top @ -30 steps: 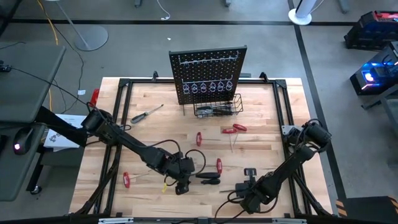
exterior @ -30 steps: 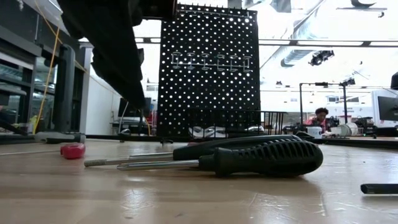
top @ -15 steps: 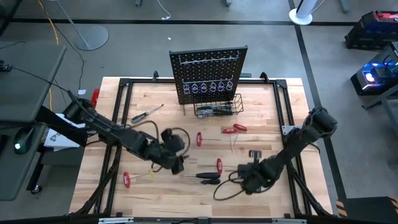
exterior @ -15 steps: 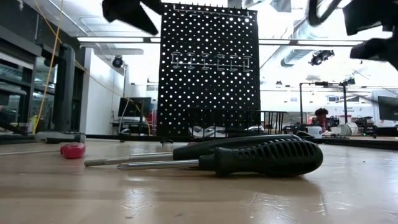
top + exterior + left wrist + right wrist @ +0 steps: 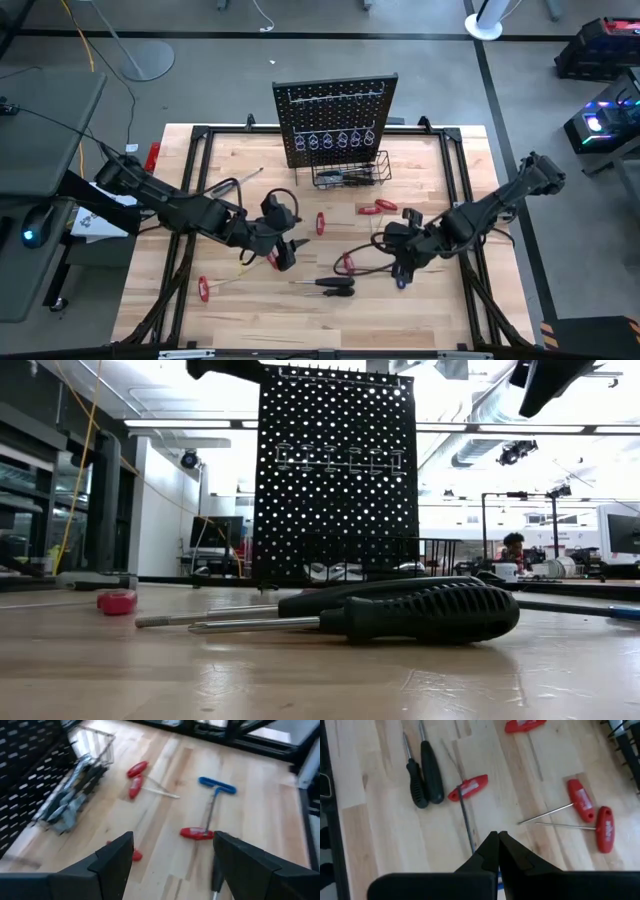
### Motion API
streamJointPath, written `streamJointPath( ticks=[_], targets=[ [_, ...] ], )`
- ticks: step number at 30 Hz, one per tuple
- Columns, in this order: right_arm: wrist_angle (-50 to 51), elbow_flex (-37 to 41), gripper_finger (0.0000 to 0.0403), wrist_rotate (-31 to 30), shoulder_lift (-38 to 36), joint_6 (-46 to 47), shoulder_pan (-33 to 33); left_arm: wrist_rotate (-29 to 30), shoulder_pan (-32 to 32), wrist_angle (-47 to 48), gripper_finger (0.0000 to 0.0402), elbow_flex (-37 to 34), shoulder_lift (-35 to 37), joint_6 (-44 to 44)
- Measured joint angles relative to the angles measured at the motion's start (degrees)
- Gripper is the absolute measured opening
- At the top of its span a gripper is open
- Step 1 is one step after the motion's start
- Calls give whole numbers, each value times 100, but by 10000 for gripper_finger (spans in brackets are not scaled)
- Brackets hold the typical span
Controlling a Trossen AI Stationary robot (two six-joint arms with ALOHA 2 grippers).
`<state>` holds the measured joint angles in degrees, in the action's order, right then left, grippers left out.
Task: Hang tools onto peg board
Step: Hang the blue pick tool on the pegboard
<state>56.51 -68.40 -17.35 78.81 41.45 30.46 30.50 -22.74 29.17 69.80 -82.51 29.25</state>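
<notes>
1. Leftmost, a red-handled key (image 5: 204, 290) lies alone near the table's (image 5: 440, 320) left front corner.
2. The left gripper (image 5: 283, 252) hangs over the table's middle-left, fingers (image 5: 112, 862) spread wide, holding nothing.
3. Two black-handled screwdrivers (image 5: 332, 286) lie side by side, touching, near the front centre.
4. The peg board (image 5: 335, 120) stands upright at the far centre; its wire basket (image 5: 350, 176) holds dark tools.
5. A pair of red T-handle keys (image 5: 378, 207) lies just in front of the basket.
6. The right gripper (image 5: 400, 275) is over the table's middle-right, fingers (image 5: 492, 851) pressed together, pinching nothing visible.
7. A blue T-handle key (image 5: 217, 785) lies close by it.
</notes>
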Motion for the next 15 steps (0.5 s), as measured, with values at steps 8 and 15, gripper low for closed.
streamJointPath(
  ticks=[8, 15],
  targets=[
    [-66, -4, 10, 253, 610, -94, 392, -439, 288, -147, 266, 0, -301, -97],
    [-505, -7, 116, 655, 1578, -133, 461, -516, 268, -245, 266, 0, -560, -84]
  ],
)
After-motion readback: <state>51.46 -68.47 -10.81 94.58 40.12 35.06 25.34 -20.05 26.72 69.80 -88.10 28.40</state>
